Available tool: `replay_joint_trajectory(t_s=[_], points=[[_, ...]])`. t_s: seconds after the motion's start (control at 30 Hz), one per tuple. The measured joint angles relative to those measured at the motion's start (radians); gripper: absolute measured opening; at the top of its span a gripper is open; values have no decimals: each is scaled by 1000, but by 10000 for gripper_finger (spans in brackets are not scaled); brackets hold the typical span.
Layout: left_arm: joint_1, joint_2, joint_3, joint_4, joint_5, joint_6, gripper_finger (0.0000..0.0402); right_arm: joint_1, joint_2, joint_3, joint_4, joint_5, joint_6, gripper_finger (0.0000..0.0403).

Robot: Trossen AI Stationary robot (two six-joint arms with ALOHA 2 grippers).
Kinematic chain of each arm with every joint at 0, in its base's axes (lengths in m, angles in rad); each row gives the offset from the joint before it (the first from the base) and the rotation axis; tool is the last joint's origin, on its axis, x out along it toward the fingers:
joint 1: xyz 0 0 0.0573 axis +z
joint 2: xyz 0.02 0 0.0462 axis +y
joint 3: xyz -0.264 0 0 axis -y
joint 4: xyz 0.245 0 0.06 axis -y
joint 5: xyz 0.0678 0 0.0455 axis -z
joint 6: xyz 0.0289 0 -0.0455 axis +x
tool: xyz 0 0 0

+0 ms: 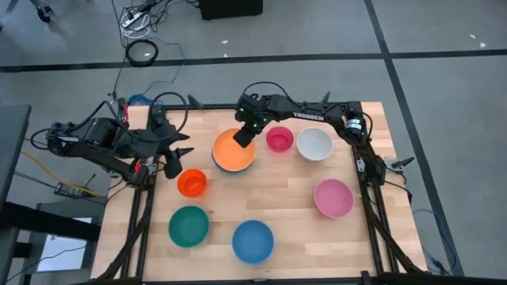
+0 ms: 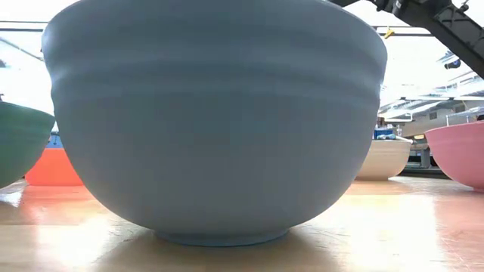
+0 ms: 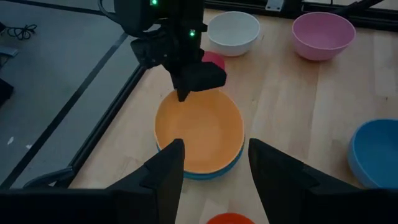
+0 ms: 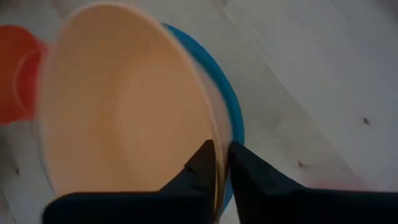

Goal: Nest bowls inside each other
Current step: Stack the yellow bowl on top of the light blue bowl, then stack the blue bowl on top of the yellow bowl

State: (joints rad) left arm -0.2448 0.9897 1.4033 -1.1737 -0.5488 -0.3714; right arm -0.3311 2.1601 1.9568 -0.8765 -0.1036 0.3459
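High view: "TROSSEN" on right arm (image 1: 310,115), jaws astride orange bowl (image 1: 233,150) rim; left jaws wide, empty

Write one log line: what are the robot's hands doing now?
right gripper: pinching orange bowl rim, nested in blue bowl | left gripper: open, waiting nearby

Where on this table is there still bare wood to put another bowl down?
Bare wood lies mid-table, bordered by the orange bowl, pink bowl and blue bowl. Also the corner beyond the pink bowl. It is crowded along the far edge, where the right gripper works beside magenta and white bowls.
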Motion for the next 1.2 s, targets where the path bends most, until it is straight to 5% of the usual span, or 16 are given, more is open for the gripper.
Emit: replay_joint_trajectory(t_s=[0.37, 0.63, 0.93, 1.2], points=[[0, 0, 0, 0, 0, -1, 188, 41, -9, 0, -109, 56, 7, 137], [0, 0, 0, -5, 0, -1, 188, 150, -127, 0, -261, 173, -60, 138], [0, -1, -17, -35, 3, -32, 188, 421, -210, 0, -465, 190, -37, 137], [0, 0, -100, -25, 32, -53, 188, 592, -210, -121, -327, 172, 149, 135]])
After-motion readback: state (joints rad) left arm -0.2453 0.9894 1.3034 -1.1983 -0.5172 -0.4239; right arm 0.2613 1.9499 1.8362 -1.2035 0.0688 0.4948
